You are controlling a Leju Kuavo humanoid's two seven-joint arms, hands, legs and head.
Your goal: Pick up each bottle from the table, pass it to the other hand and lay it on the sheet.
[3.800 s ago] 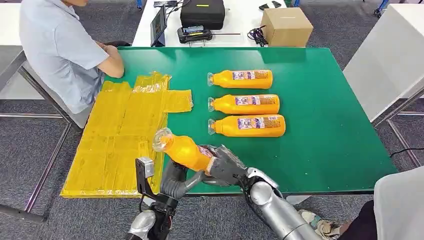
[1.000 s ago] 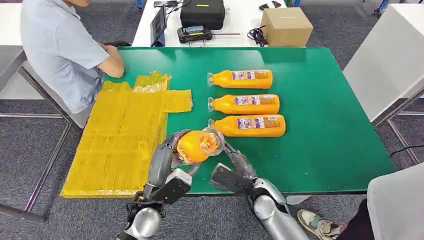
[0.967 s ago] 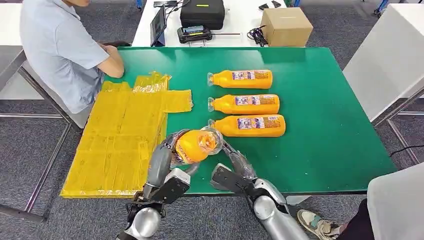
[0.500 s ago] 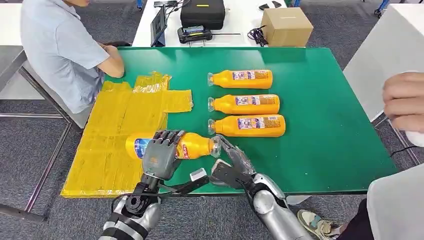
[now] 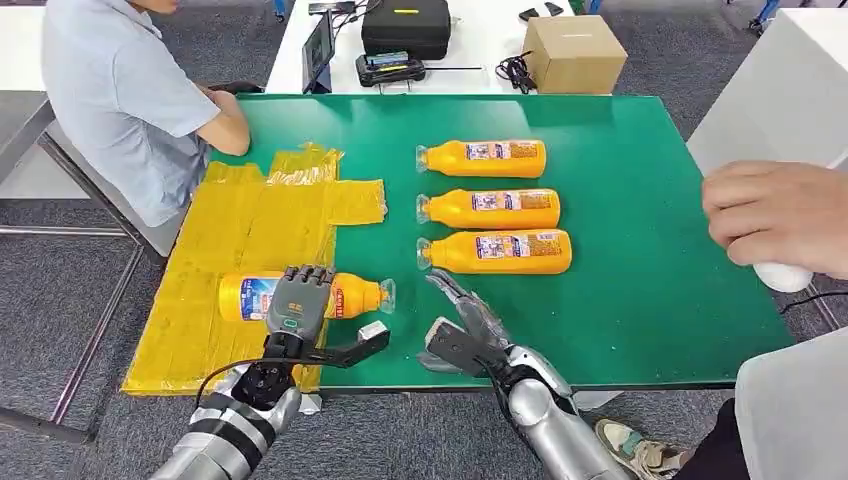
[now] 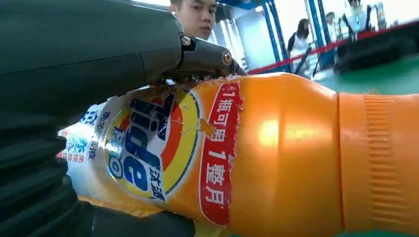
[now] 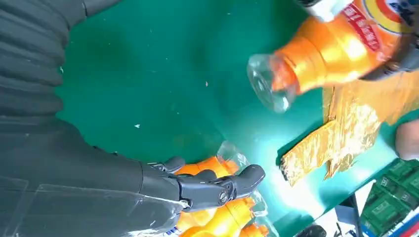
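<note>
Bottle (image 5: 300,296) number one is nearly home: the robot's left hand (image 5: 297,303) grips it around the labelled middle, fingers draped over the top, and holds it on its side over the near part of the yellow sheet (image 5: 240,240), its clear cap end poking out past the fingers toward the green table (image 5: 640,200). Whether it already rests on the sheet or hangs just above it cannot be told. The left wrist view shows dark fingers (image 6: 202,57) wrapped over the label. The right hand (image 5: 462,318) lies just beyond the cap end, over the table's front edge, fingers spread and holding nothing, so the hand-over looks done. What appears left for this bottle is the setting down and letting go. Three more bottles (image 5: 495,208) wait in a row on the table beyond the right hand's fingertips, untouched, each due the same pick-up, pass and lay-down; by that count, the job looks under a quarter finished. A seated person (image 5: 120,100) leans at the sheet's far end, and another person's hand (image 5: 775,215) reaches in on the right.
</note>
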